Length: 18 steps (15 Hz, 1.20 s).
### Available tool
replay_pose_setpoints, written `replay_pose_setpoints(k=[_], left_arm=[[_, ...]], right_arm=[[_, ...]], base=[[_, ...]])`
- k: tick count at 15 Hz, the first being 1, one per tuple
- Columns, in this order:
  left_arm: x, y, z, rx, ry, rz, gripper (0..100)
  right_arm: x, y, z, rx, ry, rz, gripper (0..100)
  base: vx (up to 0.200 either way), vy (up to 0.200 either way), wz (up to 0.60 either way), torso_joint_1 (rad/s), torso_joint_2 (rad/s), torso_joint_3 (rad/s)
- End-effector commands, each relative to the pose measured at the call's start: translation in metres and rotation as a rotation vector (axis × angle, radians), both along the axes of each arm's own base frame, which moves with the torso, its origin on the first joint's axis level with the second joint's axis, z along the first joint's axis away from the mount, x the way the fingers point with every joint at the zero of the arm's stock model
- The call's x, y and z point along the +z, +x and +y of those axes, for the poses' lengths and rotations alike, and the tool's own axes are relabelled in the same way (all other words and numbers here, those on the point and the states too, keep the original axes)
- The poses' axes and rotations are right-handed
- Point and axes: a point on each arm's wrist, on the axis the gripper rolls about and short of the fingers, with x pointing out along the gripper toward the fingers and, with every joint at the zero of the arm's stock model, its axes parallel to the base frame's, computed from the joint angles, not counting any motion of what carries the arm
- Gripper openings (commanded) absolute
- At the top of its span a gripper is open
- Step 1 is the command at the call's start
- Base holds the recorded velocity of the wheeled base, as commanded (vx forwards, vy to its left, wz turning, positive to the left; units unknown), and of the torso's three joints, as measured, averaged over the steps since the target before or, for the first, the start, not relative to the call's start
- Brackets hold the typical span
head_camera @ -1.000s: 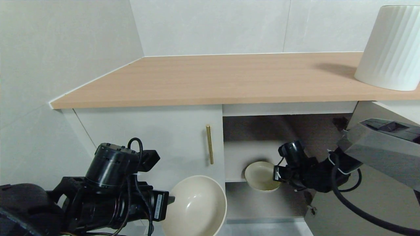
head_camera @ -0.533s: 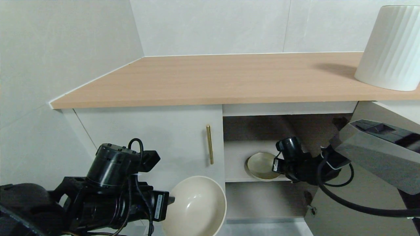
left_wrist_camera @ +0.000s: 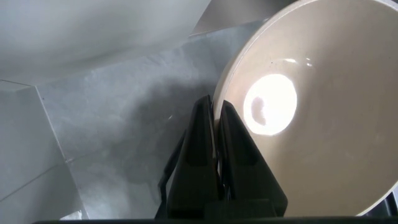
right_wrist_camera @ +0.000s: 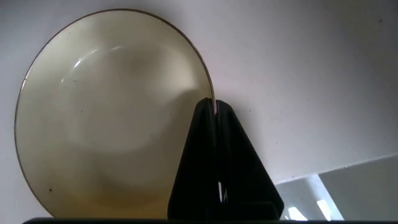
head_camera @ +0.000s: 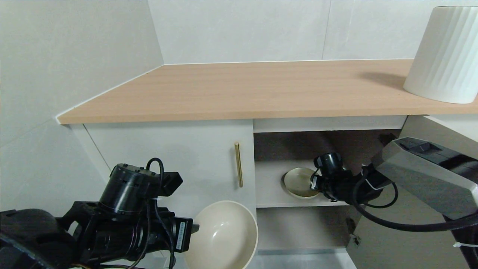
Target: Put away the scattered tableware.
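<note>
You have the open cabinet compartment [head_camera: 269,149] under the light wood-grain countertop [head_camera: 242,89] in front of you, and on its white upper shelf [head_camera: 269,183] sits the one thing inside it: a small, shallow, round cream dish [head_camera: 298,182] with a thin dark rim. Your right gripper [head_camera: 315,183] has its black fingers pinched narrowly onto that dish's rim at the side nearer the arm. From the right wrist view the dish [right_wrist_camera: 106,106] lies flat over the pale shelf with the right gripper [right_wrist_camera: 215,106] clamped on its edge, but you cannot tell whether its base bears on the shelf. Your left gripper [head_camera: 194,226] is low and outside the cabinet, in front of the closed white door [head_camera: 168,157] with its slim brass bar handle [head_camera: 238,164]. It is closed tight on the rim of a larger, deep, glossy cream bowl [head_camera: 224,235] that is held with its opening up, its lower part cut off by the frame. On the countertop's far right stands a white ribbed tapered vessel [head_camera: 444,56], also cut off.
</note>
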Motion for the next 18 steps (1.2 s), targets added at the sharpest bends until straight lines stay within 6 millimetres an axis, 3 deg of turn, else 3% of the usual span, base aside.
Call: replay_pose_setpoints(k=[1, 2, 3, 7, 10, 13, 16, 18], left_arm=[[-0.002, 0.001, -0.001, 0.001, 0.003, 0.007, 0], [-0.003, 0.001, -0.001, 0.000, 0.006, 0.009, 0], [-0.003, 0.001, -0.001, 0.000, 0.006, 0.010, 0], [-0.004, 0.003, -0.002, -0.001, 0.006, 0.012, 0], [-0.010, 0.005, -0.007, -0.002, 0.011, 0.032, 0], [-0.026, 0.014, -0.025, 0.080, 0.031, -0.007, 0], [-0.041, 0.018, -0.045, 0.153, 0.080, -0.015, 0], [-0.047, 0.017, -0.051, 0.140, 0.094, -0.006, 0]], right_arm=[[-0.004, 0.004, 0.000, -0.009, -0.007, -0.004, 0], [-0.004, 0.004, 0.000, -0.012, -0.008, -0.004, 0], [-0.005, 0.004, 0.000, -0.012, -0.009, -0.003, 100], [0.002, 0.003, -0.001, -0.014, -0.001, -0.019, 100], [0.022, -0.008, 0.001, 0.004, 0.009, -0.030, 100], [0.053, -0.044, 0.017, 0.124, 0.052, -0.022, 100], [0.095, -0.102, 0.033, 0.372, 0.109, 0.022, 100], [0.106, -0.132, 0.040, 0.514, 0.154, 0.053, 100]], base=[[0.000, 0.000, 0.00, 0.000, 0.00, 0.000], [0.000, 0.000, 0.00, 0.000, 0.00, 0.000], [0.000, 0.000, 0.00, 0.000, 0.00, 0.000], [0.000, 0.000, 0.00, 0.000, 0.00, 0.000], [0.000, 0.000, 0.00, 0.000, 0.00, 0.000], [0.000, 0.000, 0.00, 0.000, 0.00, 0.000], [0.000, 0.000, 0.00, 0.000, 0.00, 0.000], [0.000, 0.000, 0.00, 0.000, 0.00, 0.000]])
